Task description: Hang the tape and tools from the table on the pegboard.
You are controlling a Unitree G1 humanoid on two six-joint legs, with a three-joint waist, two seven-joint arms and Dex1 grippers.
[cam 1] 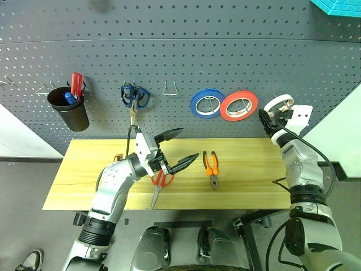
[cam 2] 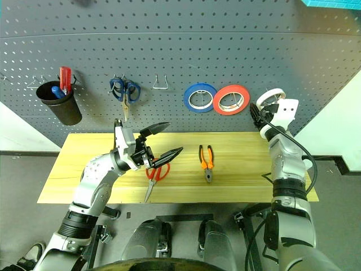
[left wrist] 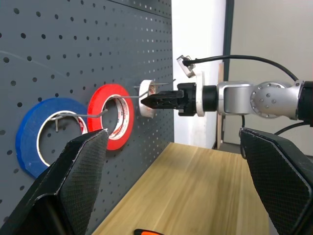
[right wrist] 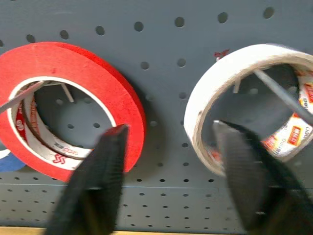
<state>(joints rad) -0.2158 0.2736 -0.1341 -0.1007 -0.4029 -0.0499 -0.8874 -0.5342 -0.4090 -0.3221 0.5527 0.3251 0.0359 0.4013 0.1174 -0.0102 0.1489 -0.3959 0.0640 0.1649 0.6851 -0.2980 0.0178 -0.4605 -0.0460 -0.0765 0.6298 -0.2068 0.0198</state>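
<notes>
The tape (right wrist: 244, 98) hangs on a wire hook (right wrist: 281, 95) on the pegboard (cam 1: 180, 62), just beside the red roll (cam 1: 239, 105). The right gripper (right wrist: 168, 161) sits at it with fingers parted, gripping nothing (one finger crosses the roll's rim). Over the table (cam 1: 248, 186), the left gripper (cam 1: 179, 148) is spread wide and empty above the red-handled scissors (cam 1: 159, 183), with the pliers (cam 1: 212, 167) lying nearby.

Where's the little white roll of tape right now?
The white tape hangs on a wire hook on the grey pegboard, on the robot's right, just beside the red tape. The right tool is at it with its fingers apart.
</notes>
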